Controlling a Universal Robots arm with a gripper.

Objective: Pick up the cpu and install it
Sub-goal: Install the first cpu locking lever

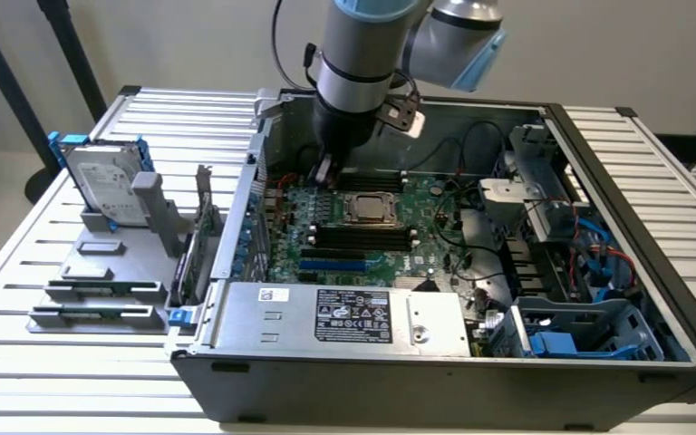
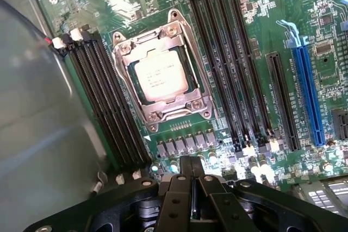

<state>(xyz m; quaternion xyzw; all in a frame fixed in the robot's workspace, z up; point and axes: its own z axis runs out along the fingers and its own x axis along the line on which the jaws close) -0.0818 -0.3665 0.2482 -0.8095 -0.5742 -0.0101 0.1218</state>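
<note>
Trouble from here, as I judge it, is the gripper (image 2: pixel 191 188) knocking the board: its jaws are pressed together on nothing, low over the motherboard (image 1: pixel 366 237), beside the socket. I see the cpu (image 2: pixel 161 75) seated in its metal frame (image 2: pixel 163 74); a bump could chip nearby parts. I count one cpu, one blue slot (image 2: pixel 309 96), and two banks of black memory slots (image 2: pixel 231 58) flanking the socket.
</note>
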